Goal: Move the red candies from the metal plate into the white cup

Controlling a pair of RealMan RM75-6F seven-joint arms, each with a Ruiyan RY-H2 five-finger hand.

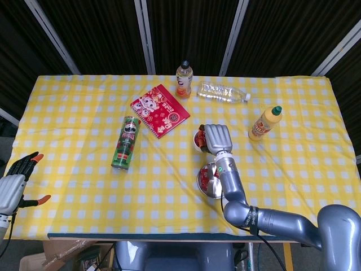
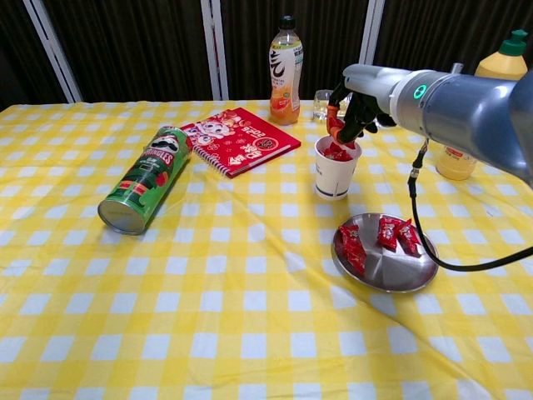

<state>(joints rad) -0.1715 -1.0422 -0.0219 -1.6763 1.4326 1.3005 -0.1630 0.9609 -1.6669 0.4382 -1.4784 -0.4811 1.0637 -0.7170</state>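
Metal plate and white cup hold glossy red candies (image 2: 379, 237) (crinkled wrappers)

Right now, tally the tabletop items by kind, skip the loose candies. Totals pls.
Bottles: 3, orange drink bottle, clear bottle lying down, yellow squeeze bottle
Cans: 1, green chip can on its side
Notebooks: 1, red notebook
Cups: 1, white cup
Plates: 1, metal plate
Total: 7
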